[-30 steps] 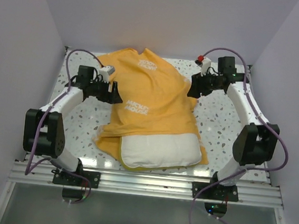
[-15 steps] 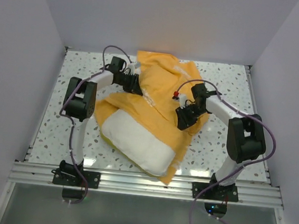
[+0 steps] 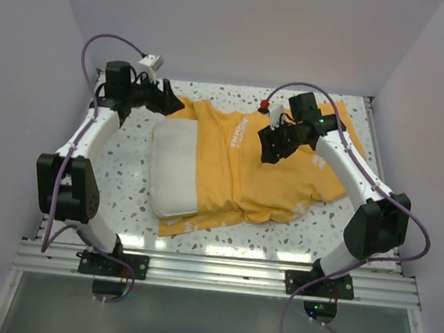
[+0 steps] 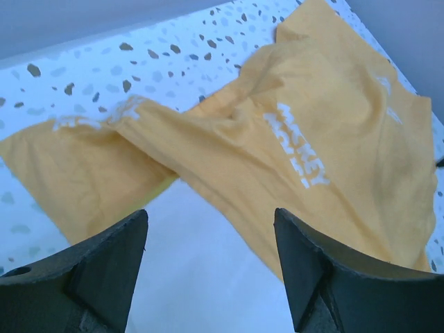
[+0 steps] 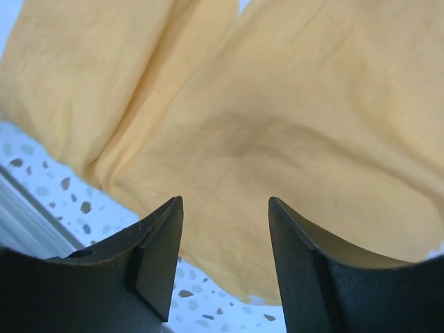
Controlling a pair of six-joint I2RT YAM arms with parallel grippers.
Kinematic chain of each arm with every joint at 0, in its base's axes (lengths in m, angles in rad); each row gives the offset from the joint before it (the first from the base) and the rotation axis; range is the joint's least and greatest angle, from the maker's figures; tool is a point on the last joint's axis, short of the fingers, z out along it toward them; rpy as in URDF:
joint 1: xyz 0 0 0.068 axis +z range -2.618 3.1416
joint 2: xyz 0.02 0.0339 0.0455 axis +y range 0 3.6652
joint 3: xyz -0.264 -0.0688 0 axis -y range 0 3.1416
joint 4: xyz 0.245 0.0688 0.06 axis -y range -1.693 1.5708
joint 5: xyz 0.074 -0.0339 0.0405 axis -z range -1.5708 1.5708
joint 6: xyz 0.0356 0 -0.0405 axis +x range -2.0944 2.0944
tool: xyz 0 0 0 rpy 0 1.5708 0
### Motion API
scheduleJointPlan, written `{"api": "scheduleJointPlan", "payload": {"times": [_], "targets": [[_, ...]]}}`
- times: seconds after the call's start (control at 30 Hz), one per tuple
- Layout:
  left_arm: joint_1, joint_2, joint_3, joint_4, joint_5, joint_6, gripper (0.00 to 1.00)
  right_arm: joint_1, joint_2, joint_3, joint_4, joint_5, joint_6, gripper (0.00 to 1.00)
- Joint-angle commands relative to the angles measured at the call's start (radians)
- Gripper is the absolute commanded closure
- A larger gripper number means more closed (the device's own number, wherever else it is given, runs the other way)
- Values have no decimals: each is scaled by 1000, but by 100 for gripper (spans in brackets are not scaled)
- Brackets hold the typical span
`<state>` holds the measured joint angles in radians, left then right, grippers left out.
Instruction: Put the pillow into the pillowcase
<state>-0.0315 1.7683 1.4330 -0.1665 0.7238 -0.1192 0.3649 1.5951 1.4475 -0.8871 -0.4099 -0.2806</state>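
Note:
The cream-white pillow (image 3: 173, 166) lies left of centre, its right part covered by the orange-yellow pillowcase (image 3: 276, 172), which spreads flat towards the right with white lettering facing up. My left gripper (image 3: 176, 107) is open and empty at the pillowcase's back-left corner, just above the pillow's far end. The left wrist view shows the white pillow (image 4: 208, 277) between its open jaws (image 4: 211, 222) and the pillowcase (image 4: 326, 139) beyond. My right gripper (image 3: 270, 147) is open and empty above the middle of the pillowcase (image 5: 277, 104), with its jaws (image 5: 225, 205) apart. The Mickey face is hidden.
The speckled white table (image 3: 117, 196) is bounded by white walls at the left, back and right. An aluminium rail (image 3: 212, 272) runs along the front edge by the arm bases. Purple cables loop above both arms.
The pillow now lies at the left and the pillowcase is spread out to the right. My left gripper moved to the back left. My right gripper moved over the cloth's middle.

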Motion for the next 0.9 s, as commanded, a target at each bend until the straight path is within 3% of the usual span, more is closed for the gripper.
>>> {"api": "scheduleJointPlan", "payload": {"times": [0.0, 0.17, 0.2, 0.3, 0.43, 0.47, 0.53, 0.57, 0.73, 0.87], "targets": [[-36, -137, -195, -45, 18, 115, 23, 23, 71, 77, 31, 207, 12, 44], [-68, -240, -335, -131, 28, 349, 19, 26, 124, 44, 149, 389, -60, 33], [-70, -256, -344, -143, 19, 368, 9, 28, 144, 39, 177, 401, -80, 31], [-70, -248, -368, -206, -21, 380, 7, 28, 199, 66, 168, 402, -98, 35], [-68, -257, -491, -145, -70, 340, 10, 29, 242, 67, 201, 382, -112, 52], [-67, -253, -503, -136, -67, 317, 11, 32, 253, 71, 200, 372, -117, 66], [-67, -219, -511, -113, -50, 303, 13, 40, 284, 94, 169, 315, -127, 84], [-65, -198, -513, -101, -38, 274, 16, 45, 292, 114, 142, 290, -121, 100], [-62, -133, -494, -19, 22, 201, 29, 60, 263, 174, 79, 26, -39, 100], [-67, -64, -487, 70, 100, 89, 40, 168, 171, 171, 99, -162, 82, 100]]}}
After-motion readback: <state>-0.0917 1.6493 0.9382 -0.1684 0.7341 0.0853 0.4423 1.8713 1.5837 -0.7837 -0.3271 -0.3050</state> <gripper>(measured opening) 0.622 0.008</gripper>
